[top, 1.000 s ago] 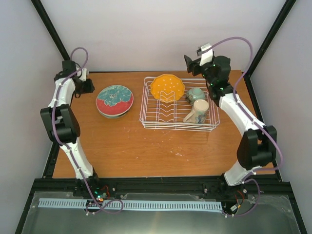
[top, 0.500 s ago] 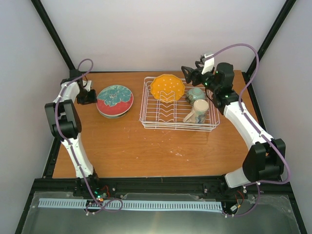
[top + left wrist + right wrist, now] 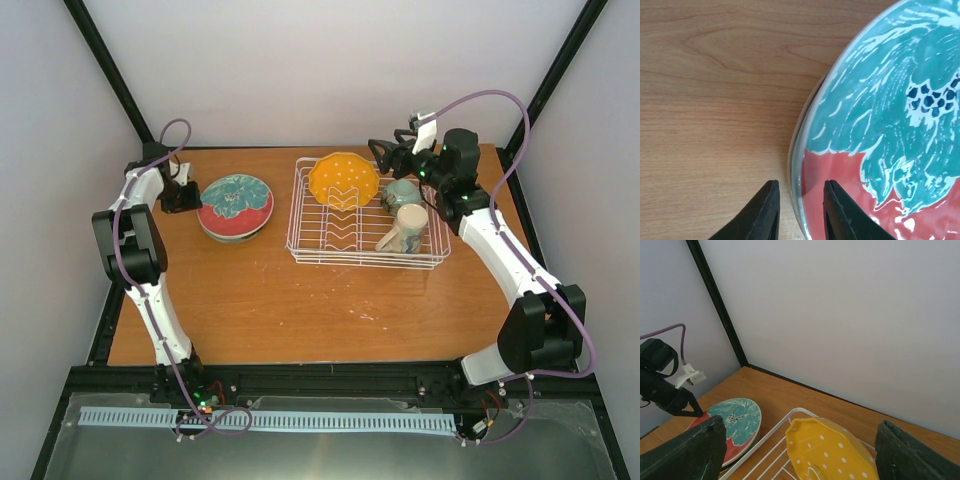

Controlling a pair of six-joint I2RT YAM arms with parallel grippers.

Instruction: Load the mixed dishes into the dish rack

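Note:
The red-and-teal plate [image 3: 235, 207] lies flat on the table left of the dish rack [image 3: 293, 215], on top of a lower plate whose pattern is hidden. My left gripper [image 3: 188, 197] is closing, its fingers straddling the plate's left rim [image 3: 799, 212] with a small gap on each side. In the rack, the orange-yellow scalloped plate [image 3: 343, 180] stands at the back left, the small teal bowl [image 3: 402, 193] sits at the back right, and the cream mug [image 3: 405, 228] stands upside down. My right gripper [image 3: 380, 150] is wide open and empty above the rack's back edge, over the yellow plate [image 3: 830, 450].
The wooden table [image 3: 300, 300] is framed by black posts and pale walls close behind and at both sides. The right wrist view shows the rack's left rim [image 3: 760, 440], the red-and-teal plate [image 3: 735, 422] and the left arm's wrist [image 3: 665, 390].
My left arm has come down from the back left corner, with its fingers now at the red-and-teal plate's left rim. My right gripper has moved toward the table's front over the rack's back edge.

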